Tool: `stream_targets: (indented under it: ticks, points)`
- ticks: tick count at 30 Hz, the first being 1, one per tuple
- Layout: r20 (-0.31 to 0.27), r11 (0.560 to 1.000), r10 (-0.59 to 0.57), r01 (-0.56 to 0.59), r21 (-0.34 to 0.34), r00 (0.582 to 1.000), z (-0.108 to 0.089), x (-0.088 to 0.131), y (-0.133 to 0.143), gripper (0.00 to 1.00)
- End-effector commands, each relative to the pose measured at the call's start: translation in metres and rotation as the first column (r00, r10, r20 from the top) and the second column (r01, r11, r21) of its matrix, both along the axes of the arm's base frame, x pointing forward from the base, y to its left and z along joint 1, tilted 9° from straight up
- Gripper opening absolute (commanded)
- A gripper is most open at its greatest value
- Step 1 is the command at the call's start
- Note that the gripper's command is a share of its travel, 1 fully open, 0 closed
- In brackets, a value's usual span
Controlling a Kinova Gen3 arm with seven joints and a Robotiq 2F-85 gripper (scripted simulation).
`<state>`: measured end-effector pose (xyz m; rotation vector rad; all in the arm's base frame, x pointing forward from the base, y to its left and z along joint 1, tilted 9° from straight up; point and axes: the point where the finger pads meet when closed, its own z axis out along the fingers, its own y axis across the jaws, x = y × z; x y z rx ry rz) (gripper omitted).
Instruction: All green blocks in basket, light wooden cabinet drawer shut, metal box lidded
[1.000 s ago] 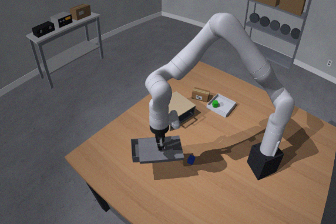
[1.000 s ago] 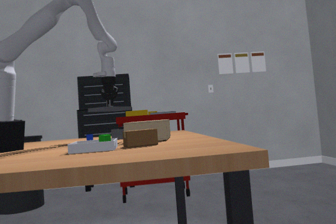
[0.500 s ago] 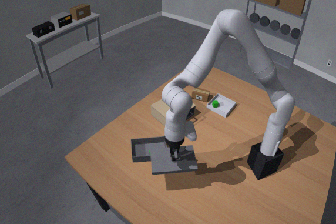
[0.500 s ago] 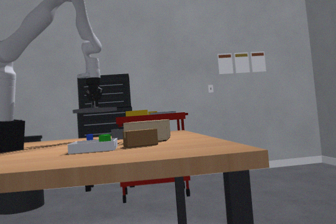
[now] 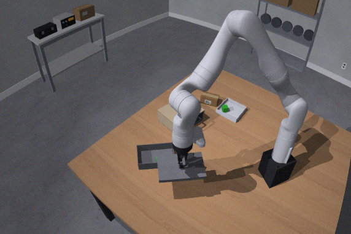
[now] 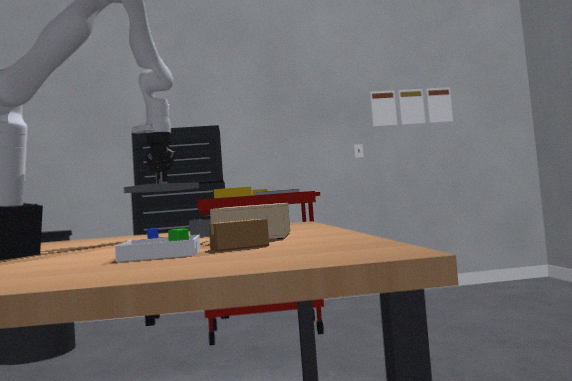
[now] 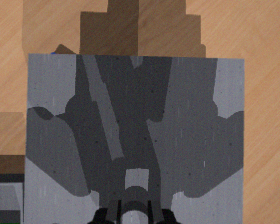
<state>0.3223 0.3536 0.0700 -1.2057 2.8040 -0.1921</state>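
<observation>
Gripper (image 5: pixel 182 165) (image 6: pixel 159 182) (image 7: pixel 134 214) pointing down, fingers narrow, clamped on the lid's handle; the grey lid (image 5: pixel 172 171) (image 6: pixel 142 188) (image 7: pixel 191 150) hangs level, well above the table (image 5: pixel 123 136) (image 6: pixel 300 271) (image 7: pixel 266 125), presumably so it can be set down flat. Metal box (image 5: pixel 148 166) (image 7: pixel 6 177) partly uncovered, a green block showing inside, likely the reason for lifting. Beyond the cabinet (image 5: pixel 167 117) (image 6: pixel 250 218), another green block (image 5: pixel 224 108) (image 6: pixel 178 234) already sits in the white basket (image 5: pixel 235 118) (image 6: pixel 157 251). Blue block (image 6: pixel 152 233) (image 7: pixel 53 53) outside, rightly left alone.
</observation>
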Motion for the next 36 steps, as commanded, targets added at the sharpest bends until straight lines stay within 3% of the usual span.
stream_targets:
  ticks: [1, 16, 36]
  points:
    - [0.001, 1.0, 0.0, 0.0, 0.002, 1.0, 0.0, 0.0, 0.001, 0.1]
    - [0.001, 1.0, 0.0, 0.0, 0.002, 1.0, -0.008, 0.001, 0.0, 0.1]
    - [0.001, 1.0, 0.0, 0.0, 0.002, 1.0, -0.034, 0.005, -0.002, 0.1]
